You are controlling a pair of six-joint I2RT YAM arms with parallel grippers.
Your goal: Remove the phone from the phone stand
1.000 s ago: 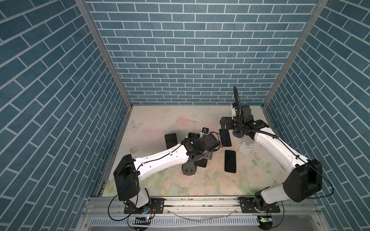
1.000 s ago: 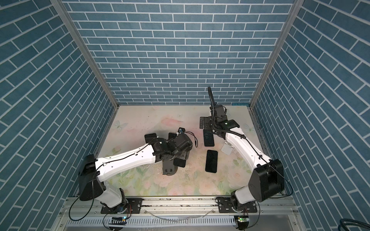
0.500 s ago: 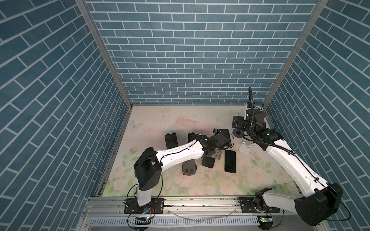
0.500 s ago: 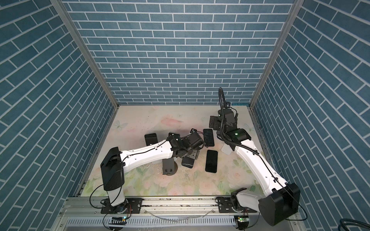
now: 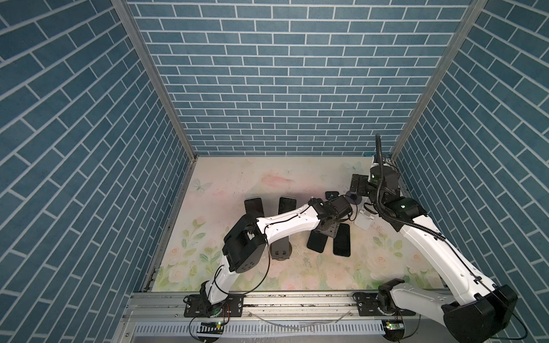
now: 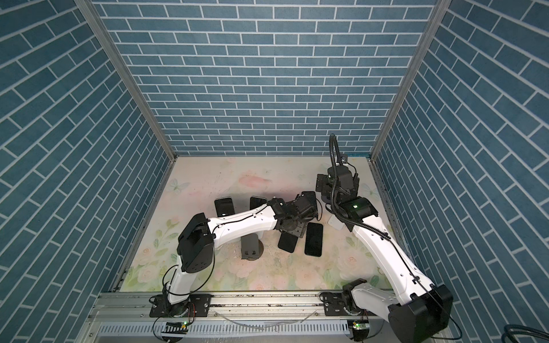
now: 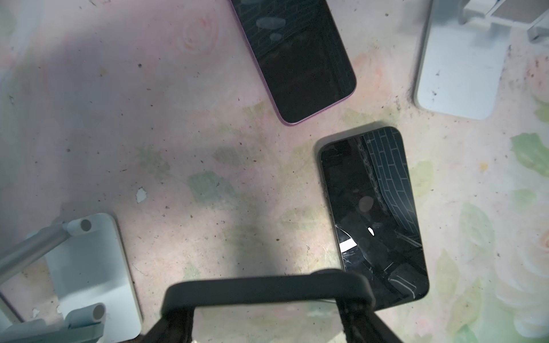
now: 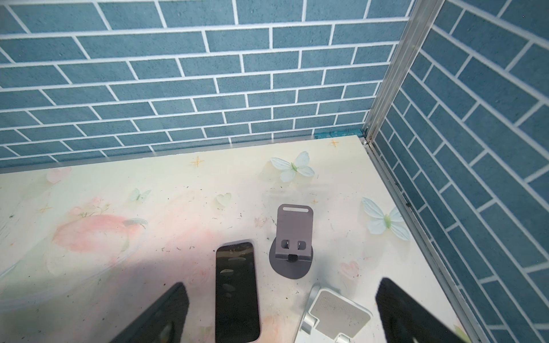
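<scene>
phone (image 7: 267, 289) clamped across its width in left gripper (image 7: 266, 311) jaws, above counter (image 7: 178, 148), clear of dark stand (image 5: 280, 252) | right gripper (image 8: 282, 297) jaws spread wide, empty | judged stiff, light, slick, breakable; best gripped by side edges

both top views sit high at the front, facing down toward the back wall (image 5: 267, 89), taking in the whole desk (image 5: 237, 178). my left wrist camera looks almost straight down, close over the desk, past the black phone (image 7: 267, 286) in my left gripper (image 7: 267, 311). my right wrist camera sits low, facing the back right corner. both wrist views share the white stand (image 7: 460, 68).
</scene>
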